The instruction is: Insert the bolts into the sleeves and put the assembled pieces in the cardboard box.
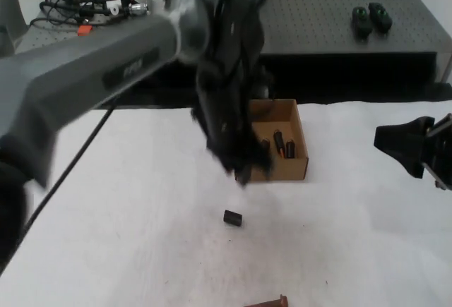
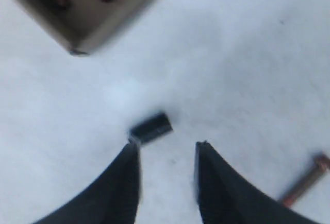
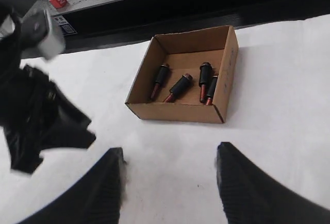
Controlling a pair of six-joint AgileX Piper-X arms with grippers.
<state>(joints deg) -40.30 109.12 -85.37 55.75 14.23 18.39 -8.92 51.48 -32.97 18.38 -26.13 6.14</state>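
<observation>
**High view.** The reference is the cardboard box (image 1: 288,168), which holds assembled pieces (image 1: 282,143). The left gripper (image 1: 239,169) hangs above the box's near-left corner. One loose sleeve (image 1: 233,217) lies on the white cloth (image 1: 141,215) in front of that corner, a short way nearer the camera. A loose bolt (image 1: 272,301) lies farther from the box on the same side. The right gripper (image 1: 395,143) stands well to the right of the box, so the left arm is the nearer one to the sleeve.

**Left wrist view.** The left gripper (image 2: 167,144) is moderately spread and holds nothing. The sleeve (image 2: 151,127) lies between the fingertips and the box (image 2: 87,33), just ahead of one fingertip and off the centre of the gap. Its long axis runs nearly along the line joining the two fingertips, so a wrist turn is probably needed before closing. The bolt (image 2: 304,183) lies to the far side from the box.

**Right wrist view.** The right gripper (image 3: 170,154) is spread wide and empty, facing the box (image 3: 175,112). Four assembled pieces (image 3: 180,86) lie inside.
</observation>
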